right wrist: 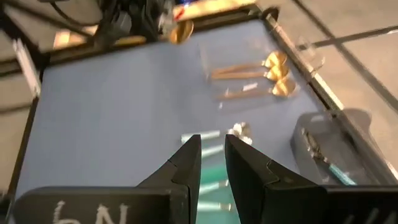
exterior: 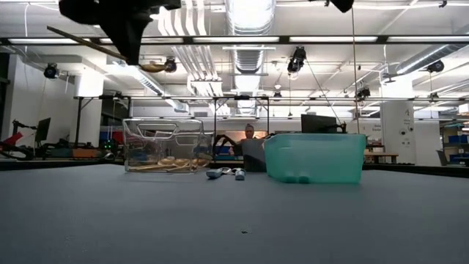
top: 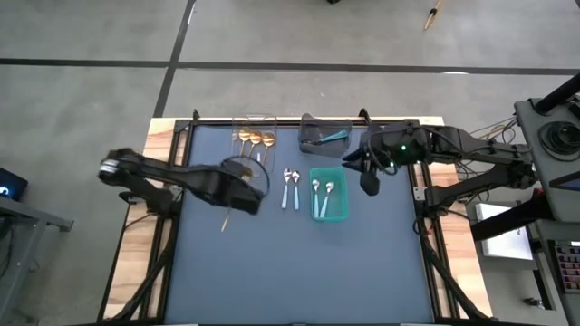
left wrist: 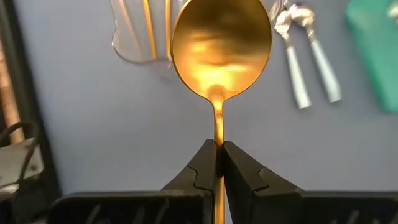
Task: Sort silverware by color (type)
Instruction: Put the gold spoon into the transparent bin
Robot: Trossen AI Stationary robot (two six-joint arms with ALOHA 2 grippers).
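Note:
My left gripper (top: 237,195) hangs high over the table's left middle, shut on a gold spoon (left wrist: 221,56). The spoon's bowl (exterior: 154,67) points toward the clear bin (top: 256,119), in which other gold spoons lie. Two silver spoons with light-blue handles (top: 290,188) lie flat on the table beside the teal bin (top: 344,195), which holds two more. Teal-handled spoons lie in the grey bin (top: 313,127). My right gripper (right wrist: 211,146) hovers right of the teal bin, fingers a little apart, nothing between them. My left gripper pinches the gold spoon's handle (left wrist: 218,127) between its two fingers, just behind the neck of the bowl. The fingers come steeply from above. The spoon is lifted clear of the table, its bowl sticking out past the fingertips and its handle end (top: 225,223) trailing back under the gripper.
The clear and grey bins stand side by side at the far edge of the table, the teal bin in front of the grey one. The near half is bare blue mat (top: 299,272). Wooden table edges and the arm bases (top: 145,195) flank both sides. A person sits far behind the table (exterior: 249,133).

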